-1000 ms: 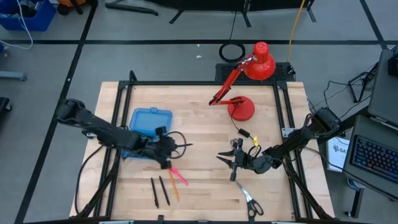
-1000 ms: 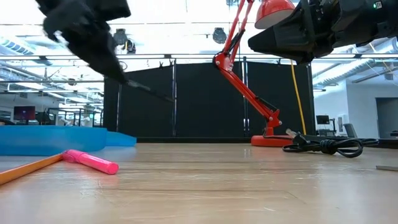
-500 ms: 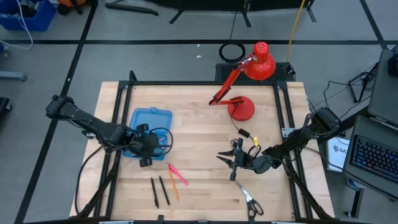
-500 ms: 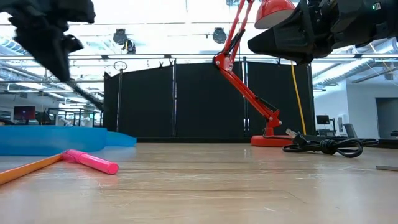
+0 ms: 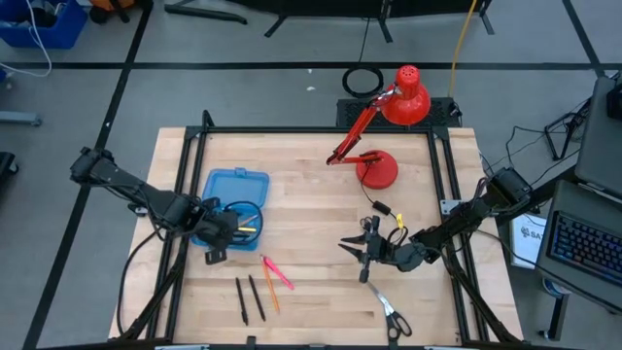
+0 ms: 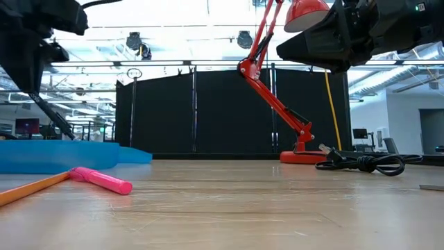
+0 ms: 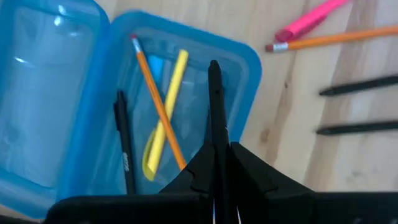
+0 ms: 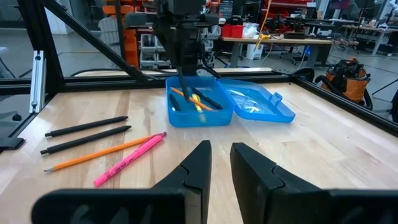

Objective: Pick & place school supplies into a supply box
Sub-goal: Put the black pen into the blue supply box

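Your left gripper (image 7: 219,155) is clamped on a black pen (image 7: 215,99), held tip-down just over the open supply box (image 7: 245,56) so it drops in beside the pencil and yellow marker (already inside). Your right gripper (image 8: 219,163) waits well apart, fingers slightly parted, empty.

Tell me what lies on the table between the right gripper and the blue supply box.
In the right wrist view, only bare wood lies between the right gripper and the supply box; the pink marker and orange pencil lie off to one side.
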`<action>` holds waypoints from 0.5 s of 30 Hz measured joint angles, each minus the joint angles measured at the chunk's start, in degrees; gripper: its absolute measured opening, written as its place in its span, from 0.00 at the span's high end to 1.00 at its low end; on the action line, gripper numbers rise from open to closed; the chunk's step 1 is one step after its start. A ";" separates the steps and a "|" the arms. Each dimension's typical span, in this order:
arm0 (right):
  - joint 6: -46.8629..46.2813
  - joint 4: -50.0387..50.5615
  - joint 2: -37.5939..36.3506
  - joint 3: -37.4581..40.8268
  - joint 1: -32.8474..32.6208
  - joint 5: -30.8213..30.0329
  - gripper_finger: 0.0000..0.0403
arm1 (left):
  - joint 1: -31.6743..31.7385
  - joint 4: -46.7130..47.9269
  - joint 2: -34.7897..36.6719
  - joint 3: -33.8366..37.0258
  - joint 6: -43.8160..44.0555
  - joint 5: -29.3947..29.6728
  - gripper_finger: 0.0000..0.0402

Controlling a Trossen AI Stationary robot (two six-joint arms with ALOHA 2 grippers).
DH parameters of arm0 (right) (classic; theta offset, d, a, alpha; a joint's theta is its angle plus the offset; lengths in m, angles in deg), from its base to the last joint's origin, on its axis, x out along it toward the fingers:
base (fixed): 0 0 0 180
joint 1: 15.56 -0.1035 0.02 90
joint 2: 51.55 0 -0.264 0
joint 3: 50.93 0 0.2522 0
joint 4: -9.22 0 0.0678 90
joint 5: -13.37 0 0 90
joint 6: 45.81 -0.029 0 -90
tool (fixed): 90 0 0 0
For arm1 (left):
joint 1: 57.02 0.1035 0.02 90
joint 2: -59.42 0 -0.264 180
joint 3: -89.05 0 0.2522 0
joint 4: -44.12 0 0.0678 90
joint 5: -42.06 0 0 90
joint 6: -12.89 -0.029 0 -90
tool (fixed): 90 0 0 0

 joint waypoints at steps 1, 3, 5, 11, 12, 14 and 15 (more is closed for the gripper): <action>-0.27 0.01 0.00 0.00 0.00 0.00 0.88 | 0.00 0.22 0.00 0.04 0.04 0.07 0.92; -0.81 0.09 0.00 0.00 0.00 -0.01 0.88 | 0.00 -0.06 0.02 0.70 -0.19 0.11 0.92; -1.45 0.09 0.00 0.00 0.00 0.04 0.88 | 0.00 -0.41 0.00 2.17 -0.89 0.24 0.92; -2.39 0.14 0.00 0.00 -0.09 0.08 0.88 | 0.02 -3.60 -0.04 8.49 0.84 -0.03 0.92; -2.69 0.22 0.00 0.00 -0.09 0.09 0.88 | 0.02 -3.86 -0.02 9.32 1.78 0.12 0.92; -3.27 0.51 0.00 0.00 -0.09 0.10 0.88 | 0.02 -4.11 -0.02 10.53 3.08 0.61 0.90; -3.36 0.83 0.00 0.00 -0.08 0.09 0.88 | 0.02 -4.09 0.00 11.00 4.07 1.43 0.88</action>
